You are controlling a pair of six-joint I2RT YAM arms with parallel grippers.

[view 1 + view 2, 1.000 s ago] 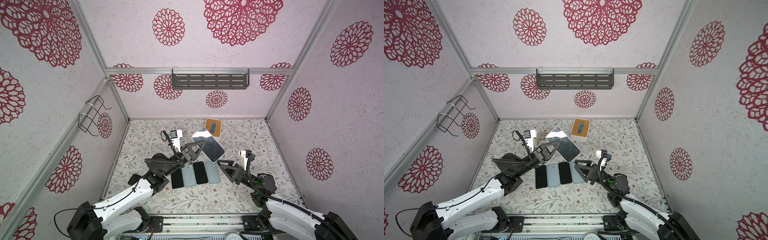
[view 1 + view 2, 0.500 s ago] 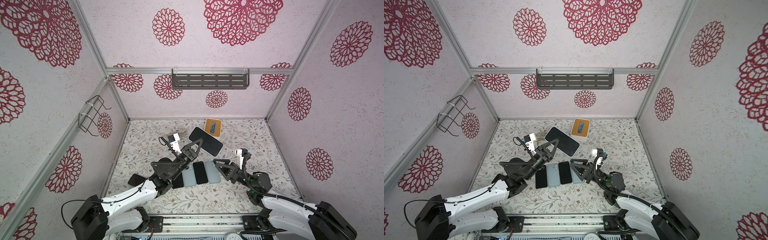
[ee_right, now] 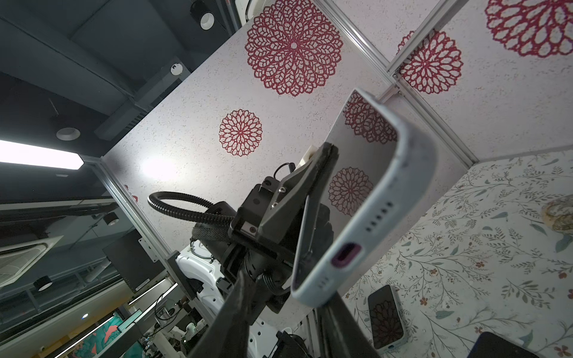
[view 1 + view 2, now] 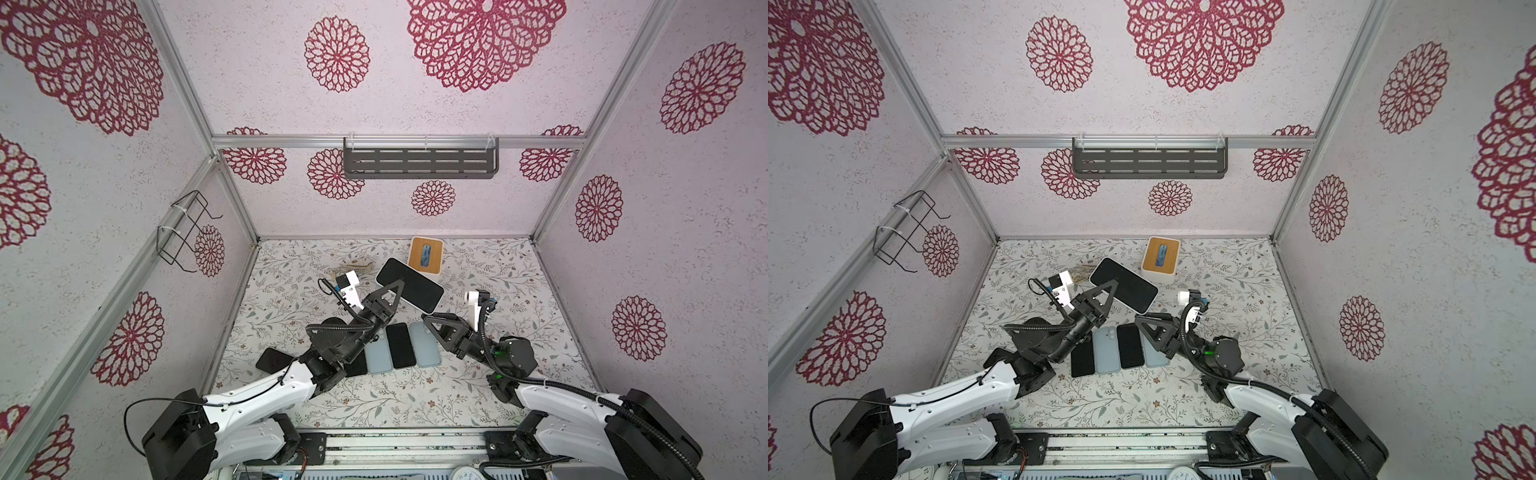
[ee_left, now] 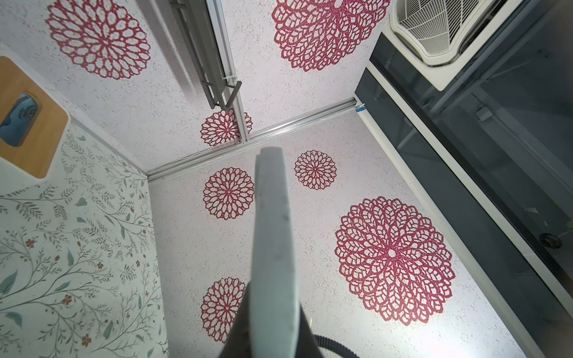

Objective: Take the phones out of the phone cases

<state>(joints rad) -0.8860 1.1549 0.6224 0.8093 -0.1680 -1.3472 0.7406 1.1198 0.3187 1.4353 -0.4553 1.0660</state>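
The phone (image 4: 409,284) (image 4: 1123,284), dark screen up in a pale blue phone case (image 3: 372,201), hangs tilted above the middle of the table. My left gripper (image 4: 398,286) (image 4: 1111,286) (image 5: 273,334) is shut on its long edge, and the case edge (image 5: 273,248) runs straight out from the jaws. My right gripper (image 4: 428,319) (image 4: 1138,320) (image 3: 288,297) is at the phone's lower corner by the charging port. Its jaws stand apart around that corner: one finger (image 3: 331,322) touches the case, the other finger (image 3: 235,303) is clear of it.
Below the arms lie black phones (image 4: 401,345) and pale blue cases (image 4: 424,345) (image 4: 378,357) in a row. Another dark phone (image 4: 272,359) lies at the left. A wood-topped tissue box (image 4: 426,255) stands at the back. A shelf (image 4: 419,162) and wire rack (image 4: 183,232) hang on the walls.
The left gripper has turned and shifted the held phone back over the table. The right gripper has come up to the phone's lower corner, and its jaws have narrowed.
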